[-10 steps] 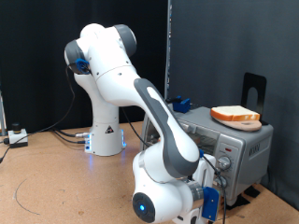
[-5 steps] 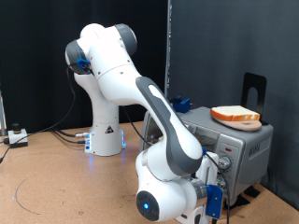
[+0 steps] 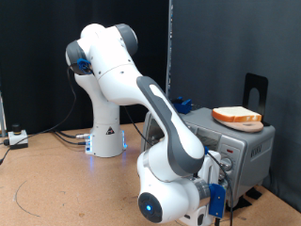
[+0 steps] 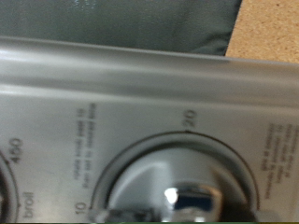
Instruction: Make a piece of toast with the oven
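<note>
The silver oven [image 3: 243, 160] stands at the exterior view's right. A slice of toast [image 3: 237, 116] lies on a plate on its top. My arm bends low in front of it, and the hand [image 3: 214, 196] is pressed close to the oven's front at its knob panel. The fingers are hidden there. The wrist view is filled by the oven's panel [image 4: 121, 93], with a round silver timer knob [image 4: 192, 194] right in front of the camera, ringed by the marks 10 and 20. The fingertips show at the bottom edge of that view.
The oven sits on a brown wooden table [image 3: 56, 179]. A black curtain hangs behind. A black upright stand [image 3: 255, 89] rises behind the oven. Cables and a small box [image 3: 17, 137] lie at the exterior view's left, by the arm's base [image 3: 106, 141].
The hand and wrist have shifted slightly towards the oven's front panel. The toast and the oven have not moved.
</note>
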`<action>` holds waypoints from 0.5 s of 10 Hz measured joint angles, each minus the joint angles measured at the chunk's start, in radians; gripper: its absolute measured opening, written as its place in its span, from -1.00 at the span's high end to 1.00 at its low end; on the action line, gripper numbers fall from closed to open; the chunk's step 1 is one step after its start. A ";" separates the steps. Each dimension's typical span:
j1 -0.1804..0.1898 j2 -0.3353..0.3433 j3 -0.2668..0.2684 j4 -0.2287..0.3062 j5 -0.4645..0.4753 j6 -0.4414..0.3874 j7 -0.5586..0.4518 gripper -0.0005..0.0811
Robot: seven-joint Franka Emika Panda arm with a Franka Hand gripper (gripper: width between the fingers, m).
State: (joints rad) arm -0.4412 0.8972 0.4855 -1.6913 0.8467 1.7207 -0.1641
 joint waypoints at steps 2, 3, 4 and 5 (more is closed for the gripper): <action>-0.001 0.001 0.000 0.000 0.001 -0.002 0.000 0.75; -0.001 0.001 0.000 0.000 0.001 -0.002 0.000 0.75; -0.001 0.001 0.000 0.000 0.001 -0.002 -0.001 0.75; -0.004 -0.007 0.003 -0.013 0.009 0.019 -0.046 0.75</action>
State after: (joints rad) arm -0.4455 0.8906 0.4885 -1.7040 0.8557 1.7401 -0.2101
